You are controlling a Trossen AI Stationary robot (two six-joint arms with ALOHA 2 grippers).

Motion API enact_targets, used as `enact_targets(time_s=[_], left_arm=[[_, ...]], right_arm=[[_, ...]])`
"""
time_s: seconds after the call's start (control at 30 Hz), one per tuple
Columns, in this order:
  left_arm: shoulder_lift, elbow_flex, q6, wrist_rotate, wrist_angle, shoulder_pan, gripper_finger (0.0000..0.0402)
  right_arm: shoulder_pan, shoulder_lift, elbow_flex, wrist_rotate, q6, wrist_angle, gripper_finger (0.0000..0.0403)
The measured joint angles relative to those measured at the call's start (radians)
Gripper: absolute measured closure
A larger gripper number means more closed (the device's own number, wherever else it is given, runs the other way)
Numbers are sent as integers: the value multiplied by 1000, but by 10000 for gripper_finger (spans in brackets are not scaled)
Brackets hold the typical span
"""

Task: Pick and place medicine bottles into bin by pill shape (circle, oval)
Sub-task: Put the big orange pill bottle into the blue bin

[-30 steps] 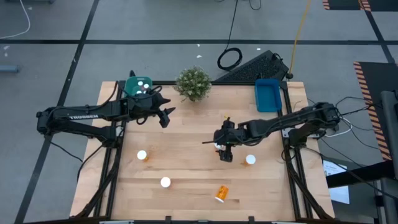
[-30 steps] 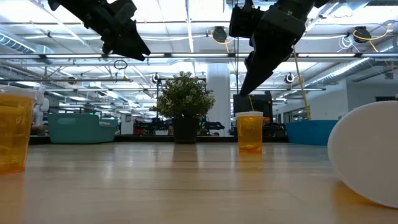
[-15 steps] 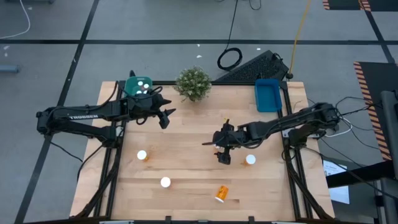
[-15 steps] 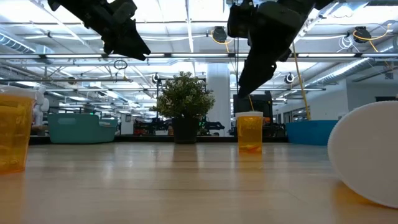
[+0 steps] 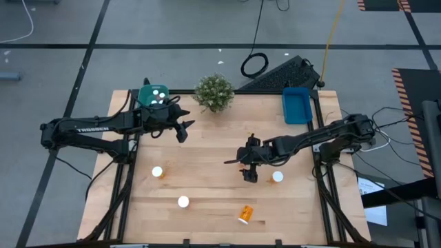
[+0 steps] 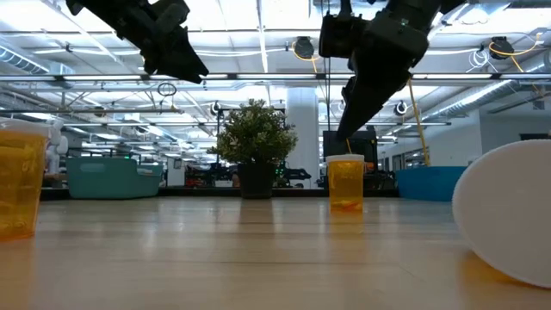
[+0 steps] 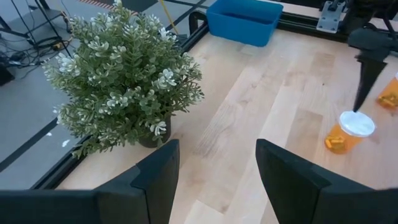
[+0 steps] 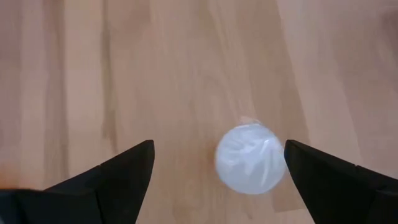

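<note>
I've got the right pincer w/ fingers spread wide, grasping nothing, hanging above an upright orange bottle near counter centre; its white cap shows between the fingers in the wrist cam. Left pincer also released, parked by the green bin and the plant. Other bottles: one just beside the right pincer, two upright on the left side, one lying at the front. Blue bin at the far right.

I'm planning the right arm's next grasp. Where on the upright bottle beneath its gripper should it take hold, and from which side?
Probably from straight above. The bottle stands upright, white cap up, between the right gripper's open jaws. Lower and close on the round body just under the cap; being cylindrical, any jaw orientation works. Bare table surrounds it, so nothing blocks the descent.
</note>
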Motion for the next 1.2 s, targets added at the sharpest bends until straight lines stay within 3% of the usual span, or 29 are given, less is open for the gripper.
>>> enact_targets(time_s=[0.5, 0.9, 1.2], left_arm=[[0, 0, 4, 0, 0, 0, 186], [0, 0, 4, 0, 0, 0, 186], [0, 0, 13, 0, 0, 0, 186]], right_arm=[[-54, 92, -2, -40, -41, -7, 54], [-75, 93, -2, -87, -69, -14, 110], [-93, 93, -2, -86, -84, -13, 175]])
